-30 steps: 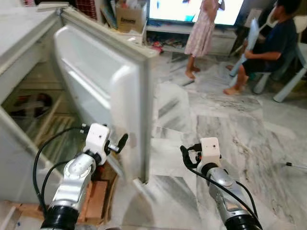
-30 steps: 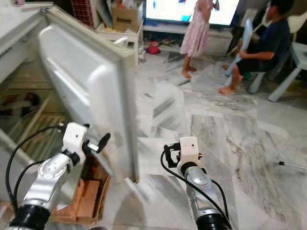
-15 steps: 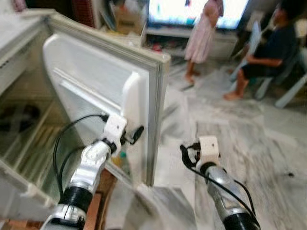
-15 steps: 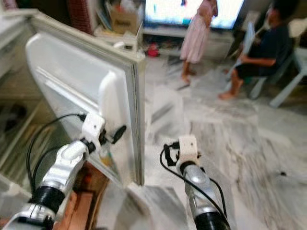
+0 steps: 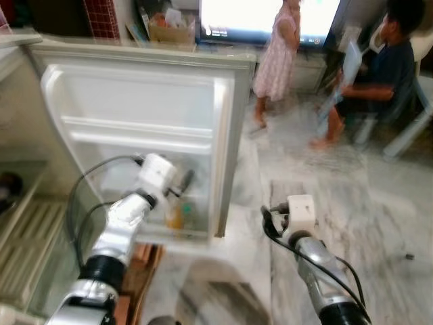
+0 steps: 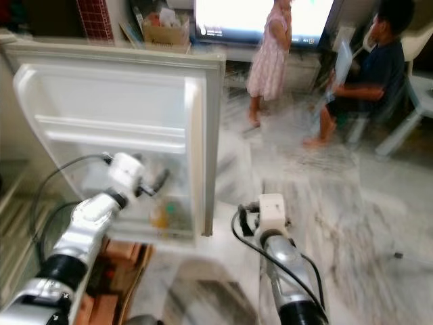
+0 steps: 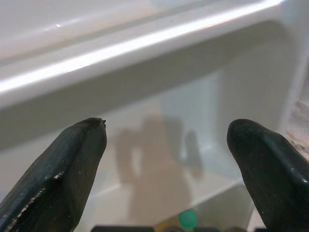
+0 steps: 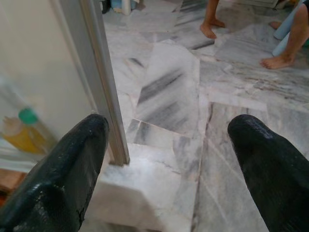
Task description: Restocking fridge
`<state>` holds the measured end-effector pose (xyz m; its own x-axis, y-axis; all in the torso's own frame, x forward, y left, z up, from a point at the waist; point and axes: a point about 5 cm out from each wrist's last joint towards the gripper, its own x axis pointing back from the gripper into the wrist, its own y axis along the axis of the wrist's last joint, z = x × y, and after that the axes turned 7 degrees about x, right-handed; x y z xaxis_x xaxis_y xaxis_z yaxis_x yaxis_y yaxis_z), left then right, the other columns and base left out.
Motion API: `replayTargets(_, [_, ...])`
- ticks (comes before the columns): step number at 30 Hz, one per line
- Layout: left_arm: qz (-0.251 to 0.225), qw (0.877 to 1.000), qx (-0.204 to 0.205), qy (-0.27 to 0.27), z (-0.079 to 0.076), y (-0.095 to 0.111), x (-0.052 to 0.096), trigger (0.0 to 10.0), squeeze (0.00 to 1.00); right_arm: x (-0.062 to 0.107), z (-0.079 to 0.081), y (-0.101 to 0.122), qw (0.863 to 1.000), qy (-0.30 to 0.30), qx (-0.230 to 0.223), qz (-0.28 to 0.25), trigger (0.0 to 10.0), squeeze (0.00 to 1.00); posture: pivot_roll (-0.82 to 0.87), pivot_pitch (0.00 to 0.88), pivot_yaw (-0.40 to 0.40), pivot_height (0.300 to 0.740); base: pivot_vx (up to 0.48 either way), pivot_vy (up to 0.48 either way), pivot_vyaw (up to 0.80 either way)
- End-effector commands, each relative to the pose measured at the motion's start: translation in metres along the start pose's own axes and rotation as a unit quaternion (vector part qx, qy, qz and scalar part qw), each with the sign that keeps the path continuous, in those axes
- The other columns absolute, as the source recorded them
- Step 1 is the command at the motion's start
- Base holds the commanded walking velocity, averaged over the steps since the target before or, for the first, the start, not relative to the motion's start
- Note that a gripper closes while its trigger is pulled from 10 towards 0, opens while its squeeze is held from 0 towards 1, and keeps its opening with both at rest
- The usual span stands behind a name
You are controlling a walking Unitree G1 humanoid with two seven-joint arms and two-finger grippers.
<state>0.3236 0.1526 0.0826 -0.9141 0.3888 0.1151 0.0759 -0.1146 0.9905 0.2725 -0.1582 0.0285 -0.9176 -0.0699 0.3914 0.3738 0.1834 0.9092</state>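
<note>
Left eye view: the fridge door [image 5: 135, 122] is swung wide, with a green-capped bottle [image 5: 177, 215] in its bottom shelf. Left gripper [image 5: 181, 181], fingers spread wide and empty, hovers just above it, nearer than the right gripper [image 5: 268, 220], also open, out over the floor.

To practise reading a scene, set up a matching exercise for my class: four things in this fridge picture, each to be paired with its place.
Things:
1. left hand
2. right hand
3. bottle
4. TV

Places:
A. in the lowest door shelf
B. at the far wall, behind two people
C. over the marble floor, outside the door
D. inside the open fridge door, above the bottle

Pairs: 1-D, 2-C, 3-A, 4-B
</note>
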Motion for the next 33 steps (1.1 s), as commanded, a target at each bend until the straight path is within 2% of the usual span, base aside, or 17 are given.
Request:
replayTargets(1, [0.004, 1.000, 0.004, 0.003, -0.003, -0.005, 0.005, 10.0, 0.00, 0.002, -0.010, -0.007, 1.000, -0.014, 0.001, 0.011, 10.0, 0.00, 0.01, 0.000, -0.033, 0.740, 0.000, 0.000, 0.00])
replayTargets(6, [0.012, 0.999, 0.010, 0.037, 0.011, -0.014, 0.025, 10.0, 0.00, 0.002, -0.015, -0.004, 0.999, -0.032, 0.001, 0.004, 10.0, 0.00, 0.02, 0.000, -0.028, 0.740, 0.000, 0.000, 0.00])
replayTargets(8, [0.014, 0.999, 0.008, 0.039, 0.012, -0.015, 0.027, 10.0, 0.00, 0.002, -0.016, -0.004, 0.999, -0.036, 0.002, 0.004, 10.0, 0.00, 0.02, 0.000, -0.027, 0.740, 0.000, 0.000, 0.00])
replayTargets(9, [0.014, 0.999, 0.009, 0.050, 0.016, -0.018, 0.039, 10.0, 0.00, 0.002, -0.021, -0.002, 0.999, -0.048, -0.003, -0.005, 10.0, 0.00, 0.04, 0.000, -0.024, 0.740, 0.000, 0.000, -0.80])
replayTargets(10, [0.013, 0.998, 0.011, 0.056, 0.017, -0.019, 0.044, 10.0, 0.00, 0.002, -0.023, 0.000, 0.999, -0.052, -0.005, -0.011, 10.0, 0.00, 0.04, 0.000, -0.024, 0.740, 0.000, 0.000, -0.80])
replayTargets(15, [0.005, 0.996, 0.016, 0.085, 0.022, -0.017, 0.060, 10.0, 0.00, 0.000, -0.028, 0.012, 0.997, -0.066, -0.005, -0.037, 10.0, 0.00, 0.05, 0.000, -0.026, 0.740, 0.055, 0.000, -0.80])
replayTargets(22, [0.005, 0.994, 0.031, 0.104, 0.020, -0.014, 0.065, 10.0, 0.00, 0.000, -0.032, 0.024, 0.995, -0.076, -0.005, -0.061, 10.0, 0.00, 0.03, 0.000, -0.031, 0.740, 0.425, 0.000, -0.80])
replayTargets(33, [0.009, 0.992, 0.034, 0.118, 0.022, -0.012, 0.064, 10.0, 0.00, 0.001, -0.035, 0.032, 0.993, -0.086, 0.000, -0.082, 10.0, 0.00, 0.02, 0.000, -0.035, 0.740, 0.480, 0.000, -0.80])
